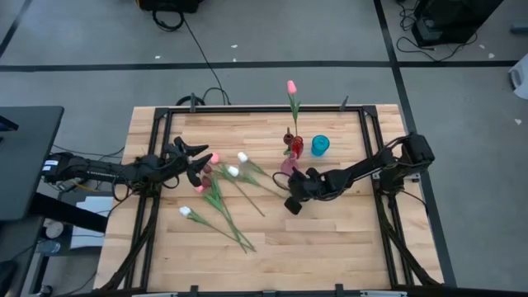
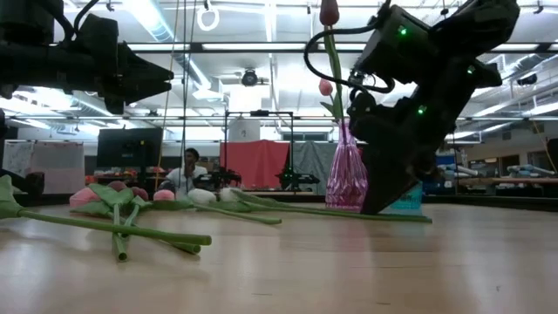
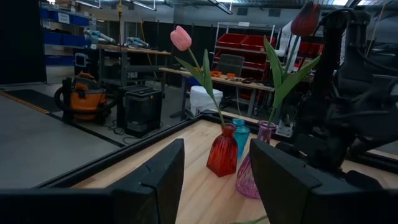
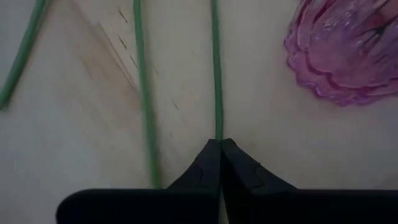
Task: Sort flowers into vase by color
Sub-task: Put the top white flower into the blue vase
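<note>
left gripper [image 1: 200, 162]: hovers over the table's left part, above the heads of the loose flowers; jaws spread apart, nothing between them (wrist view shows the two fingers [image 3: 155, 180] with a wide gap)
loose flowers [image 1: 223, 196]: lie flat on the wooden table [image 1: 330, 239], left of centre; pink head [image 1: 215, 157] just beside the left gripper; white heads [image 1: 242, 156] close to its right; another white head [image 1: 185, 211] nearer the front edge; stems cross and fan toward the middle
red vase [image 1: 295, 146]: stands upright in the centre-back part of the table; holds one pink tulip [image 1: 291, 87] whose stem rises tall
pink vase [image 1: 287, 166]: just in front of the red one, close to the right gripper; a dark maroon tulip [image 3: 306, 18] stands in it (seen from the left wrist view)
blue cup [image 1: 319, 145]: just right of the red vase; upright
right gripper [image 1: 293, 205]: low on the table right of centre, beside the pink vase; fingertips pressed together around the end of a thin green stem [image 4: 216, 68]; a second stem [image 4: 144, 93] lies alongside, untouched
</note>
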